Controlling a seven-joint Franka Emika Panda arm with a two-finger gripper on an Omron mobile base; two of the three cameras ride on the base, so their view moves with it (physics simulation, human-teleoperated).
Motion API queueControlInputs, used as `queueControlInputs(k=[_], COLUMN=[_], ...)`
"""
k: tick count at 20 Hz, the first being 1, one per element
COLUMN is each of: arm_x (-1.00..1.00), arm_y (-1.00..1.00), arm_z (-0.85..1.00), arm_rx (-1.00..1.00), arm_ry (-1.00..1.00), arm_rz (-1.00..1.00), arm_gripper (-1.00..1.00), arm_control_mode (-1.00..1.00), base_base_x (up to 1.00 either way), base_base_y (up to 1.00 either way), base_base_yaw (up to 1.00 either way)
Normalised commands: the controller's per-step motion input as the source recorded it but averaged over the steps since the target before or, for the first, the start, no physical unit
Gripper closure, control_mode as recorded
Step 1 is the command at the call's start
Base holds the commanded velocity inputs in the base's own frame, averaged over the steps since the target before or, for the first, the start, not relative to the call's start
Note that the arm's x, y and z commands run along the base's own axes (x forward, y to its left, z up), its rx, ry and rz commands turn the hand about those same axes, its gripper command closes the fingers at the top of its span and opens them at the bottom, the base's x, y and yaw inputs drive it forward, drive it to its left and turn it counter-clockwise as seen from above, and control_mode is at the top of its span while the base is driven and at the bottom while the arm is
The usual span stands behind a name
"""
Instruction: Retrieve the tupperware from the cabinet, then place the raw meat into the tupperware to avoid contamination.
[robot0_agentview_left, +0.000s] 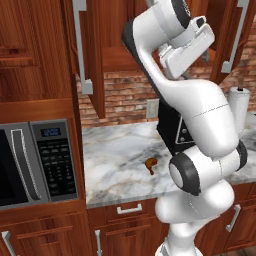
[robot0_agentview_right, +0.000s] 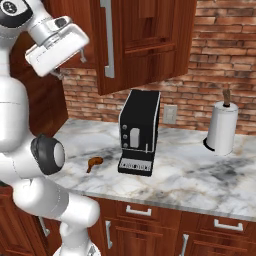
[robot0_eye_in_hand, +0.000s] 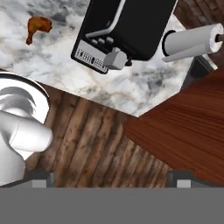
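A marble counter (robot0_agentview_right: 200, 175) runs under a brick wall (robot0_agentview_right: 220, 55). The raw meat (robot0_agentview_right: 93, 162) lies near its front edge, left of the black coffee machine (robot0_agentview_right: 139, 131); a paper towel roll (robot0_agentview_right: 222, 127) stands toward the right end. The cabinet (robot0_agentview_right: 145, 42) doors hang open. The left base view adds a microwave (robot0_agentview_left: 37, 162). The gripper (robot0_eye_in_hand: 111, 183) is raised high, jaws wide and empty.
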Motion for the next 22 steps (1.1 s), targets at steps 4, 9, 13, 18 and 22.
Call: queueControlInputs(k=[4,9,13,18,22], arm_x=[0.4,0.38,0.29,-0.13,-0.62], arm_y=[-0.43,-0.41,-0.27,-0.45,-0.68], arm_z=[-0.21,-0.17,-0.1,-0.11,-0.07], arm_rx=[-0.15,-0.16,-0.2,-0.14,-0.05], arm_ry=[0.01,0.1,0.18,0.21,0.1], arm_rz=[0.0,0.0,0.0,-0.06,-0.06], arm_gripper=[-1.0,-1.0,-1.0,-1.0,-1.0], arm_control_mode=[-1.0,-1.0,-1.0,-1.0,-1.0], base_base_x=[0.0,0.0,0.0,0.0,0.0], base_base_y=[0.0,0.0,0.0,0.0,0.0], base_base_yaw=[0.0,0.0,0.0,0.0,0.0])
